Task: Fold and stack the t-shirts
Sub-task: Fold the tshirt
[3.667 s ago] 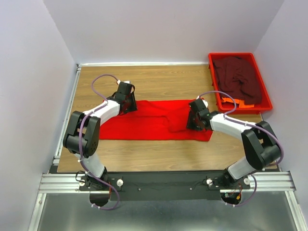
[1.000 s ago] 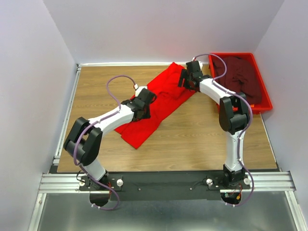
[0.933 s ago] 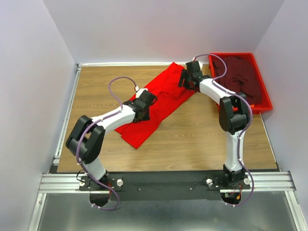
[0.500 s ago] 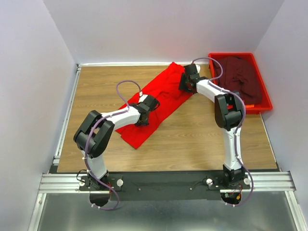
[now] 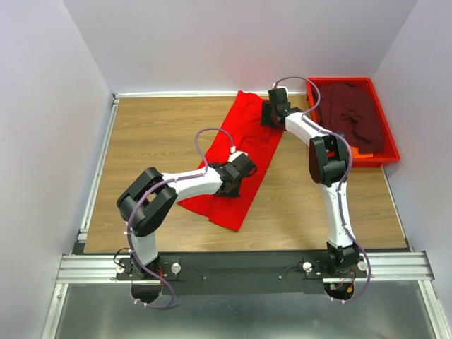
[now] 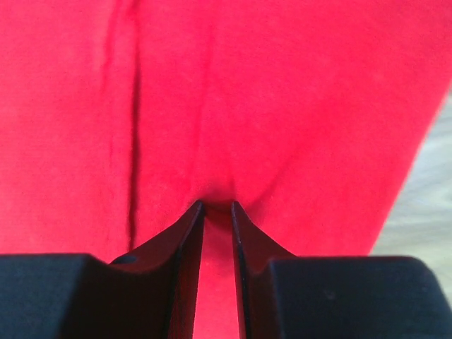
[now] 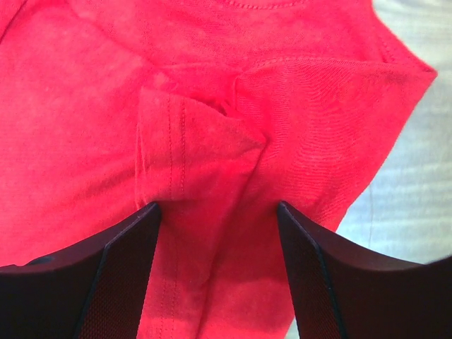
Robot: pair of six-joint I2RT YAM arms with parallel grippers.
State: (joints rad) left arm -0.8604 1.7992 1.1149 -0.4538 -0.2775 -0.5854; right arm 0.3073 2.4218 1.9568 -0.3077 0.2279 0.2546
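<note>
Nearest the bases, the left tool (image 6: 215, 205) is pinching a small pucker of the bright red t-shirt (image 5: 247, 138) between jaws that are standing almost together, down at the garment's near part. The shirt is lying on the tabletop (image 5: 162, 134) as a long slanted band. Its near end is pointing toward the arms and its far end is reaching toward the back edge. The cloth is looking partly doubled over, with a dark crease running along it in the left wrist view.

Farther out, the right tool (image 7: 216, 208) is resting over the shirt's far end with its jaws spread wide, straddling a rumpled flap with a stitched hem rather than clamping it. Beyond and to the right, the maroon t-shirt (image 5: 351, 113) is sitting heaped in the tray (image 5: 339, 80), apparently not yet handled.

The step in hand is probably the straightening of the red shirt before its next fold. The next move is likely calling for the left tool to let go of the cloth and lift away, while the right tool stays open at the far end.
</note>
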